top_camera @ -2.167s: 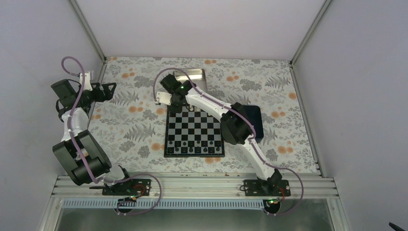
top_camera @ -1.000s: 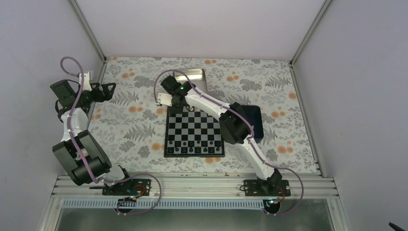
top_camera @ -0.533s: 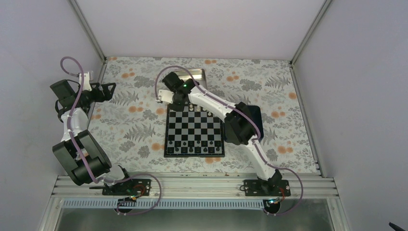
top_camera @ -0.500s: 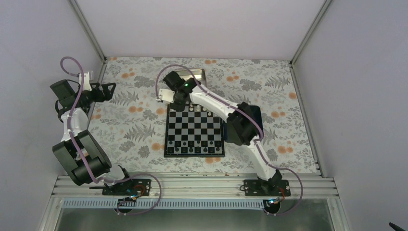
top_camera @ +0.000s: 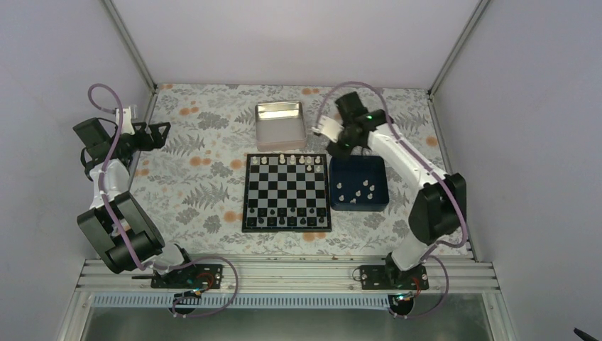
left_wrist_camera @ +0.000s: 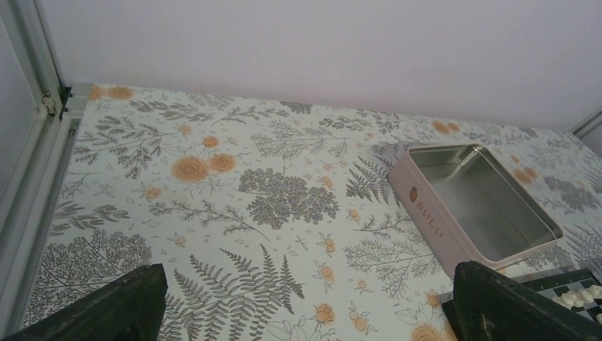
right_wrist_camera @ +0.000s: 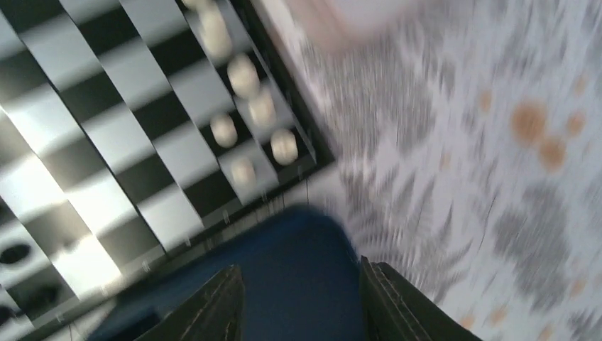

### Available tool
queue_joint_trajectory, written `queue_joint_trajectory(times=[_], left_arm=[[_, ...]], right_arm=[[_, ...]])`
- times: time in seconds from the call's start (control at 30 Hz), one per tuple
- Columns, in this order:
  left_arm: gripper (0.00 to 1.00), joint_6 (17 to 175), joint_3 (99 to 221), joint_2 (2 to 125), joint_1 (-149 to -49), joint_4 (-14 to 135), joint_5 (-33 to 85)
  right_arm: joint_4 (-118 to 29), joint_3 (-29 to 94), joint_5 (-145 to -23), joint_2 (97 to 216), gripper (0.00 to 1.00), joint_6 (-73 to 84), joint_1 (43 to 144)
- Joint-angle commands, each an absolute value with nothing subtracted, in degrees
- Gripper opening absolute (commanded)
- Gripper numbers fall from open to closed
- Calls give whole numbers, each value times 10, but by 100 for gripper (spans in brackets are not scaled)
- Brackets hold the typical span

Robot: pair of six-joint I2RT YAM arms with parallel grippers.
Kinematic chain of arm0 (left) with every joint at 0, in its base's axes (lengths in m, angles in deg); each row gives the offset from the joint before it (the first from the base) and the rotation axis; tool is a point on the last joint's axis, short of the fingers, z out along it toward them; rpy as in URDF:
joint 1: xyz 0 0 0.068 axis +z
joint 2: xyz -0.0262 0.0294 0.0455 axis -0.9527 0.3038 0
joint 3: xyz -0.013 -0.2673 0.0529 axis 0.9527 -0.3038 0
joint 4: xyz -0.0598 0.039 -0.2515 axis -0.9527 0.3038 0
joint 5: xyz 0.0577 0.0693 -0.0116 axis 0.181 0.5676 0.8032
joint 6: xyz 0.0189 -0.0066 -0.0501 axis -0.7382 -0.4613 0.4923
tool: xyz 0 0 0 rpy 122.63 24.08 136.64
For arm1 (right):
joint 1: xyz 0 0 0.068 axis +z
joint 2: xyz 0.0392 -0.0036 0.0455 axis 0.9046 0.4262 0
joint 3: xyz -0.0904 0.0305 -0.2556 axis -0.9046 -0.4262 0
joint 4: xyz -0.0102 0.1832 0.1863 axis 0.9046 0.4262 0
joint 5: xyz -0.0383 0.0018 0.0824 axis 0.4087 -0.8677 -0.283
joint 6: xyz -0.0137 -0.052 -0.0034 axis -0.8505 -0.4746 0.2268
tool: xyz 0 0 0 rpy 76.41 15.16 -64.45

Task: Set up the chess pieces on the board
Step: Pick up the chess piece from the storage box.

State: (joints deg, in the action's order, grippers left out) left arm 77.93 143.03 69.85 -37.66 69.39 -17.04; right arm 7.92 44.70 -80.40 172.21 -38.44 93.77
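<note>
The chequered board (top_camera: 287,190) lies mid-table. Several cream chess pieces (top_camera: 282,159) stand along its far row, and small dark pieces (top_camera: 287,221) line the near row. More cream chess pieces (top_camera: 358,190) lie loose in the dark blue tray (top_camera: 377,170) right of the board. My right gripper (top_camera: 339,146) hangs over the tray's far left corner. The blurred right wrist view shows it (right_wrist_camera: 298,302) open and empty above the blue tray (right_wrist_camera: 298,259), with cream pieces (right_wrist_camera: 245,75) on the board (right_wrist_camera: 106,142) beyond. My left gripper (top_camera: 159,132) is wide open far left, holding nothing.
A shiny silver tin (top_camera: 280,116) stands empty behind the board, and the left wrist view shows the tin (left_wrist_camera: 483,206) too. A flowered cloth (top_camera: 199,177) covers the table. Metal frame posts stand at the far corners. White walls close in on three sides.
My right arm has swung from the board's far left corner to the right, over the blue tray, and its jaws have opened. The left arm has not moved.
</note>
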Motion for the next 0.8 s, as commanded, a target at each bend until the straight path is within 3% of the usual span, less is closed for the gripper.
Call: queue_joint_trajectory(times=[0.0,0.27,0.77], left_arm=[[100,779,1430,709,-372,688,-189],[100,776,1433,703,-372,693,-180],[100,774,1433,699,-369,697,-174]], right_arm=[[71,334,-825,1667,43,-386,876],[17,207,-835,1666,43,-386,867],[-33,208,-859,1754,44,-388,865]])
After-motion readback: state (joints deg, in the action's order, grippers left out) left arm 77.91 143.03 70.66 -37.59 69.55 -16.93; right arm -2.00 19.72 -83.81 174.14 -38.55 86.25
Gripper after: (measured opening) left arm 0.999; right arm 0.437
